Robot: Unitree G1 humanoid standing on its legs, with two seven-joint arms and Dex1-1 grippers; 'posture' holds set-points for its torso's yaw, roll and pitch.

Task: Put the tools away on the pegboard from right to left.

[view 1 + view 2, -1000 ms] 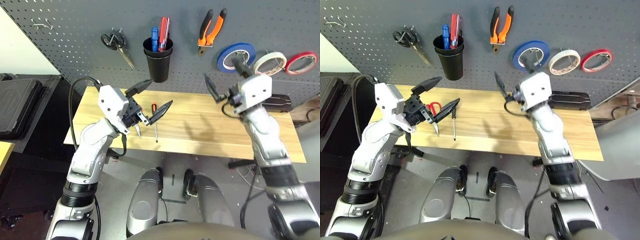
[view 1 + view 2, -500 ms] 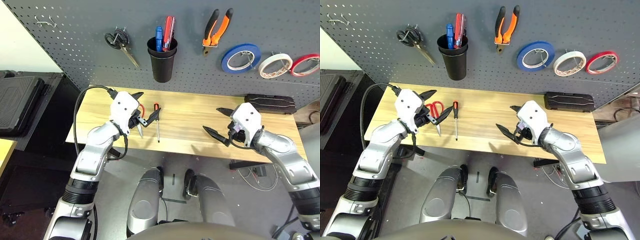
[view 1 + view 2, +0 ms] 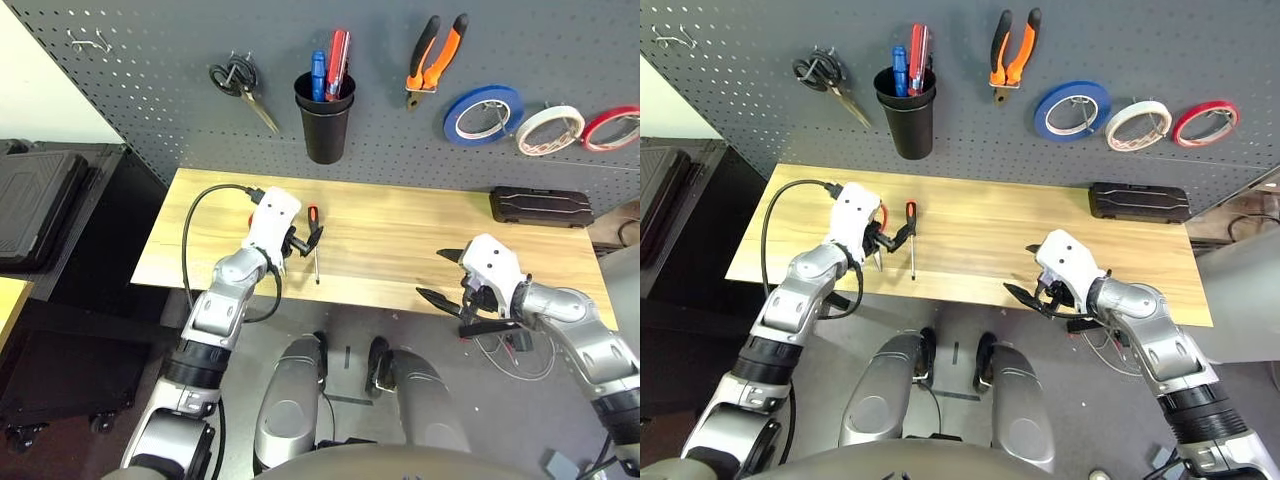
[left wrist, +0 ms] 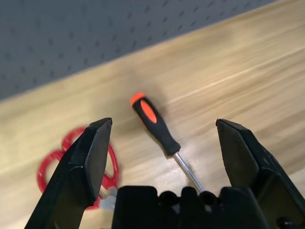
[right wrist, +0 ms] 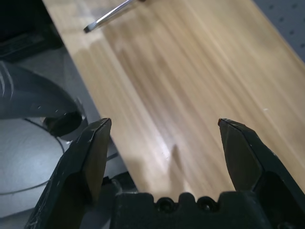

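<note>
Left end effector (image 3: pixel 302 238): fingers spread wide, empty, low over the worktop (image 3: pixel 400 250) near its left end. In the left wrist view the slim screwdriver (image 4: pixel 157 129) lies flat on the wood between the two fingers, and the red-handled scissors (image 4: pixel 76 160) lie partly behind one finger (image 4: pixel 88 164). Neither finger touches a tool.

Right end effector (image 3: pixel 452 280): fingers spread wide, empty, at the worktop's near edge, well apart from the screwdriver. The right wrist view shows bare wood between its fingers, with the screwdriver's tip (image 5: pixel 102 19) near the frame's edge.

Pegboard (image 3: pixel 150 110): at 12 o'clock from the worktop. Hung on it, from 9 o'clock to 3 o'clock: black-handled scissors (image 3: pixel 238 85), black cup (image 3: pixel 323 118) holding blue- and red-handled items, orange-and-black-handled pliers (image 3: pixel 432 58), blue tape ring (image 3: pixel 483 113), cream-white tape ring (image 3: pixel 551 129), red tape ring (image 3: pixel 614 127).

Worktop: the screwdriver lies just to the 3 o'clock side of the left end effector, handle toward the pegboard. A black case (image 3: pixel 541 207) rests at the far right end.
</note>
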